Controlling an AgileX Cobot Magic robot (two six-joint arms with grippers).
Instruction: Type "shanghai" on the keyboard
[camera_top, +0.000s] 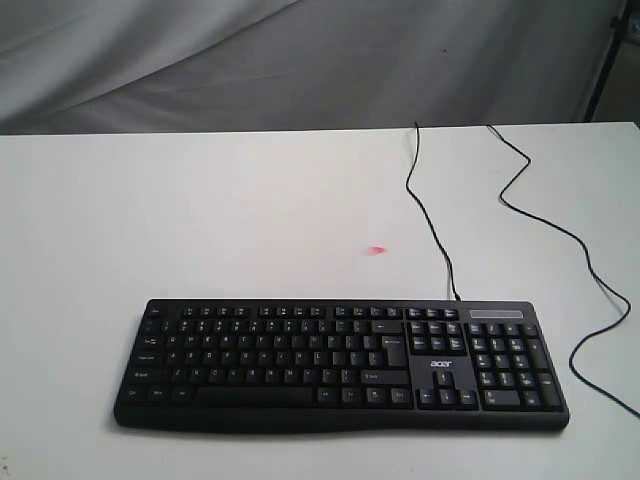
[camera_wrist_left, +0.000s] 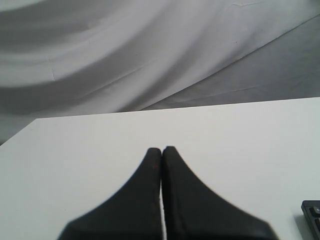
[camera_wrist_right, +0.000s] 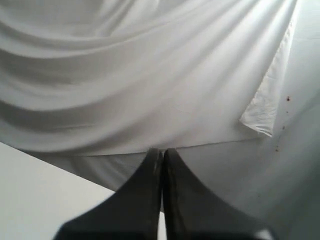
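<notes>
1. Exterior view: one black keyboard (camera_top: 340, 365) on white worktop (camera_top: 200, 220); two cable strands (camera_top: 430, 220) behind it.
2. Left wrist view: left gripper (camera_wrist_left: 161, 150), jaws pressed together, over worktop; one keyboard corner (camera_wrist_left: 312, 215).
3. Right wrist view: right gripper (camera_wrist_right: 161, 151), jaws pressed together; white cloth (camera_wrist_right: 150, 75) behind.

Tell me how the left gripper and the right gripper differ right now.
The left gripper has white table spread ahead of it; the right gripper faces mostly draped cloth, with only a sliver of table. A keyboard corner shows in the left gripper's view; none shows in the right gripper's. Shared: both are black, jaws shut, holding nothing.
</notes>
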